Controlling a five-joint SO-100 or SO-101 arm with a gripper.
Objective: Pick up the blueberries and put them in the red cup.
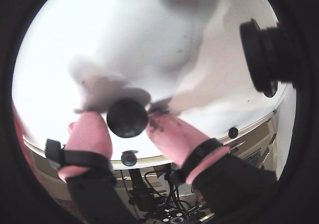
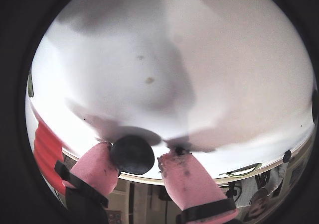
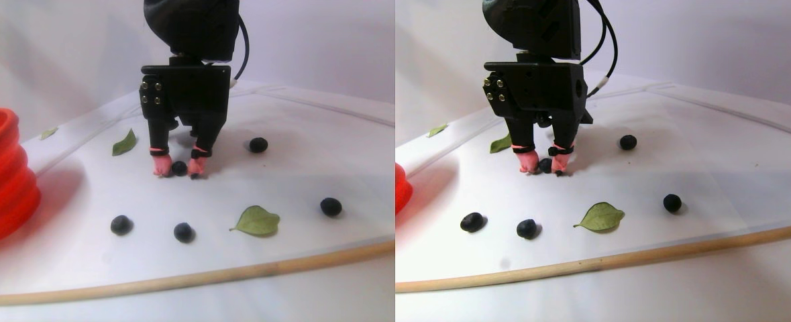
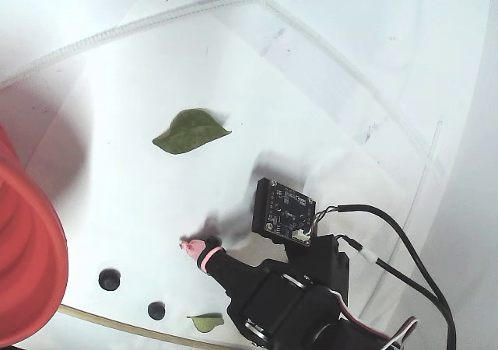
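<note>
Pink-padded gripper [image 1: 127, 120] sits low in a wrist view, its two fingers apart with one of the blueberries [image 1: 127, 117] between them on the white table [image 1: 149, 40]; whether the pads touch it I cannot tell.

Another wrist view shows the same berry [image 2: 132, 154] at lower centre, nearer the left finger [image 2: 94, 167], with the red cup [image 2: 47, 152] at the left edge.

On the left half of the stereo pair, that berry [image 3: 179, 168] lies between the fingertips, four more spread around, and a green leaf [image 3: 257, 221] lower right.

Fixed view: cup [image 4: 27, 264] at the left edge, two berries below.
</note>
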